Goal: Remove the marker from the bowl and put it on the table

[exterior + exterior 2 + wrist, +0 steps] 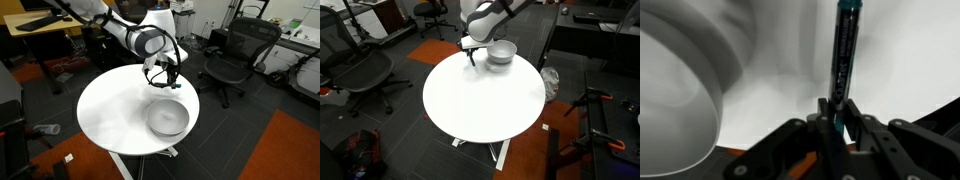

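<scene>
Pincer (163, 75) clamped shut on marker's end, poised over table beside bowl | table (110, 110): landing spot below | bowl (680, 80): left in wrist view, marker out of it | marker (845, 50): held clear of rim for set-down, judged not yet resting.

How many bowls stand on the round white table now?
1. The bowl stands near the edge of the table, beside the pincer holding the marker. No other bowl shows; none seems hidden.
</scene>
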Controlling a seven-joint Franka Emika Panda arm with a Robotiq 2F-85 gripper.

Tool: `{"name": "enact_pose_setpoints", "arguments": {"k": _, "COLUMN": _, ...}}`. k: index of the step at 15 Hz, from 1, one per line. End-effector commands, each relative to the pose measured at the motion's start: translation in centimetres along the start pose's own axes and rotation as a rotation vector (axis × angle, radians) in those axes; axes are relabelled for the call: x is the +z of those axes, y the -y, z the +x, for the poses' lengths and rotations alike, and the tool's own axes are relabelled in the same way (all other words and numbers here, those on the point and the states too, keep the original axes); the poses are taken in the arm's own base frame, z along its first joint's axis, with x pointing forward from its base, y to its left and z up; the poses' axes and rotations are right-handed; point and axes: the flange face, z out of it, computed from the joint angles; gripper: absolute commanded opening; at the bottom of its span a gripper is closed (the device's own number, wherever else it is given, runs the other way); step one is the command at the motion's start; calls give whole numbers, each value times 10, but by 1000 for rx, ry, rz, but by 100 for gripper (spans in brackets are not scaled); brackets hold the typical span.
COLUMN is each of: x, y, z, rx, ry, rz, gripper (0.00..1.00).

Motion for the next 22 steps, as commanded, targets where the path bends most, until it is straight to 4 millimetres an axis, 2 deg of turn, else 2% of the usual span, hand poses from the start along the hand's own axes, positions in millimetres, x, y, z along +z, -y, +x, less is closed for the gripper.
{"name": "enact_pose_setpoints", "arguments": {"k": 1, "x": 11, "y": 9, "z": 11, "rx": -3, "ry": 27, "rz": 16, "gripper": 5}}
{"name": "enact_pose_setpoints", "arguments": {"k": 8, "x": 25, "y": 15, "z": 14, "rx": -3, "ry": 49, "rz": 9, "gripper": 5}}
{"name": "enact_pose_setpoints", "arguments": {"k": 9, "x": 26, "y": 16, "z": 14, "rx": -2, "ry": 55, "rz": 6, "gripper": 44}}
{"name": "enact_pose_setpoints", "arguments": {"k": 10, "x": 26, "y": 16, "z": 15, "rx": -2, "ry": 56, "rz": 7, "gripper": 46}}
{"name": "enact_pose_setpoints", "arguments": {"k": 12, "x": 26, "y": 15, "z": 18, "rx": 2, "ry": 58, "rz": 5, "gripper": 59}}
{"name": "enact_pose_setpoints", "arguments": {"k": 14, "x": 25, "y": 16, "z": 20, "rx": 4, "ry": 59, "rz": 4, "gripper": 74}}
{"name": "enact_pose_setpoints", "arguments": {"k": 17, "x": 10, "y": 18, "z": 20, "rx": -17, "ry": 71, "rz": 11, "gripper": 98}}
{"name": "enact_pose_setpoints", "arguments": {"k": 22, "x": -23, "y": 21, "z": 15, "rx": -87, "ry": 74, "rz": 13, "gripper": 100}}
